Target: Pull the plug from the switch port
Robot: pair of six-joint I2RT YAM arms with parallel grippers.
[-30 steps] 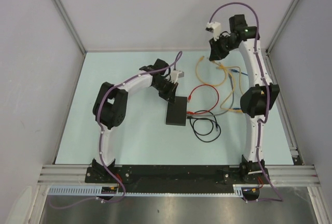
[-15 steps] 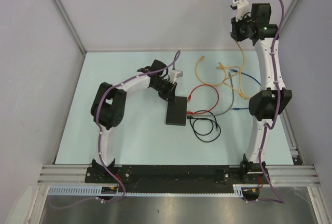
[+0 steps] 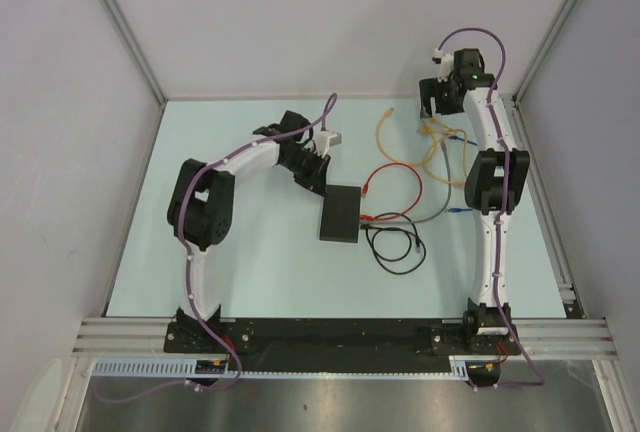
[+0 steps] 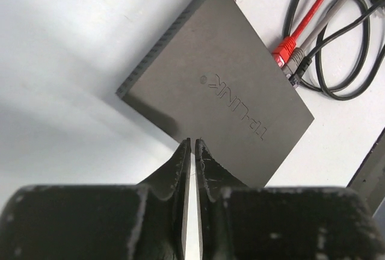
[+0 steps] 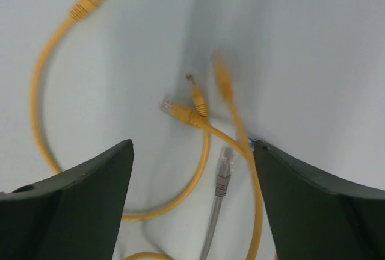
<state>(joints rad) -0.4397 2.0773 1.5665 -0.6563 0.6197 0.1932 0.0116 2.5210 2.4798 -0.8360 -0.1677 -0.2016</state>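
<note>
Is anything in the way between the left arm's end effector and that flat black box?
Nothing visible does: the switch lies directly ahead of the left end effector. The red plug sits on the switch's opposite edge, so the box itself lies between them.

The switch (image 4: 219, 88) looks matte black plastic, the red cable (image 4: 314, 6) smooth-jacketed.

"TP-LINK" embossed on switch (image 4: 222, 91) top.
</note>
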